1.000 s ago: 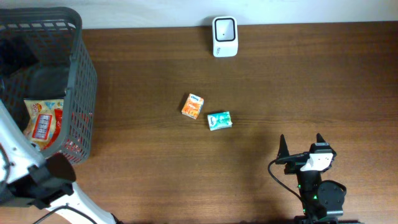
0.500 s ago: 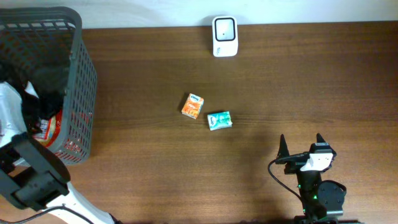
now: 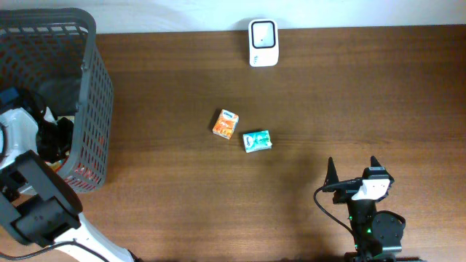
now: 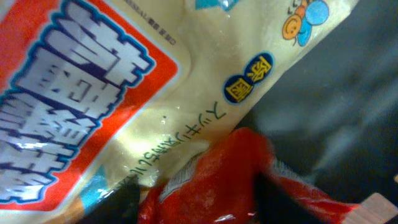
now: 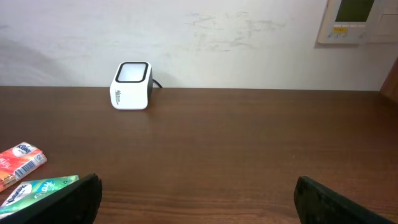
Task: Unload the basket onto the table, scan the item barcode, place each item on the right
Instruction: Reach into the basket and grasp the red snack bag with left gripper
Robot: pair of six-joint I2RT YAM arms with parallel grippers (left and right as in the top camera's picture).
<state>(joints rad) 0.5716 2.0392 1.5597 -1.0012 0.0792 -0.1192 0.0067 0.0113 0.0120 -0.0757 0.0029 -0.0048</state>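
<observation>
The left claw (image 3: 58, 135) is seen in the basket (image 3: 98, 94) against a cleaning-product bag (image 4: 124, 118), its closure indiscernible; pickup is judged in hand, a firm pinch and lift being called for next.

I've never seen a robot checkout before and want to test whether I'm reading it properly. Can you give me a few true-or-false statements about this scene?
1. The white scanner stands at the far edge of the table, apart from both packets. True.
2. The orange packet and green packet lie in the grey basket. False: they lie mid-table.
3. The left arm is inside the basket. True.
4. The right gripper holds the green packet. False: it is open and empty.
5. The left wrist camera sees bare table. False: a printed cleaning-product bag fills much of it.
</observation>
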